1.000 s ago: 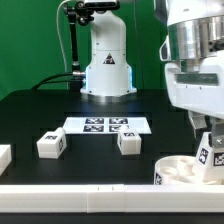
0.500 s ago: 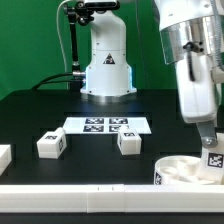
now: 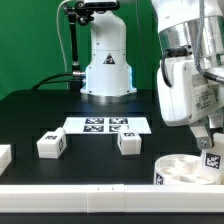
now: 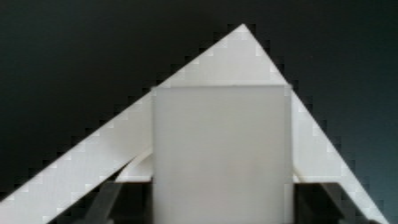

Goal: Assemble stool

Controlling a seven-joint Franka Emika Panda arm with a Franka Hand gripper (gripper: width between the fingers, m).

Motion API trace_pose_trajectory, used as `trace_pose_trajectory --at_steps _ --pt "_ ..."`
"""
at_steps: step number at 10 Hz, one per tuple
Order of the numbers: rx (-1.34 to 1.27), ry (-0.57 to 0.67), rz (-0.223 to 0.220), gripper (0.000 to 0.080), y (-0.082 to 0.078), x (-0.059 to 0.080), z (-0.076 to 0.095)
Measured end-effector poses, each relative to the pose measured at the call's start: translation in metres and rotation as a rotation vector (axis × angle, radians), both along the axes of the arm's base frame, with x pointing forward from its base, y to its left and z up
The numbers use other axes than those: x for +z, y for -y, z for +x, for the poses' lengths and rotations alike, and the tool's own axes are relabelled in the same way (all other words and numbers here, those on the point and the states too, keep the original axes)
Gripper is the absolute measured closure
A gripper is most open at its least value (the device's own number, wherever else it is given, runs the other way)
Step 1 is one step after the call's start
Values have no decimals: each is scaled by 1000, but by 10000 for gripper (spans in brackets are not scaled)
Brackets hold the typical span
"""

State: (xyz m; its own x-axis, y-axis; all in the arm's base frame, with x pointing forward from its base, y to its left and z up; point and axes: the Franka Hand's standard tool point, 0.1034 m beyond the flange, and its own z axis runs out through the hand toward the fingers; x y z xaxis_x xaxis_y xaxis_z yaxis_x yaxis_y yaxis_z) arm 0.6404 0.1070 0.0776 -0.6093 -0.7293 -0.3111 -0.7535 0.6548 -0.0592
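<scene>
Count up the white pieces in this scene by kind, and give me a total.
Round white plastic drum-like seat: 1
Small blocky white tagged legs: 3 (two loose on the table, one in the claw)
Flat white marker board: 1
Plain white block, cut off at the exterior view's left edge: 1
Long white rail across the front: 1
Total: 7

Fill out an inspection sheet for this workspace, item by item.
Surface: black table, with the marker board lying flat on it.
Job's things: seat at the exterior view's right front; left leg and middle leg lying loose; held leg at the seat, contact unclear.
Clutter: white block, cut off at the edge, so its kind is unclear.
End effector: shut on the held leg.
Cables: dark cable beside the arm's base.
Surroundings: green backdrop.
</scene>
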Motion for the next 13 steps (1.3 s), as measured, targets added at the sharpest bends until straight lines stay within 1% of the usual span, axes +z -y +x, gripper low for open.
trace_pose_trajectory --at_steps 2,3,7,8,9,10,11,13 --pt "-15 0 10 459 0 0 0" --pt "-72 -1 24 459 0 0 -1" --pt "-107 15 34 459 -5 0 -3" --pt "-78 21 26 356 -5 0 -3" --pt "-30 23 17 228 -5 1 -3" --pt "28 29 11 174 -4 7 -3" --pt "80 52 -4 154 -1 15 -1" --pt "232 98 -46 151 3 29 -2"
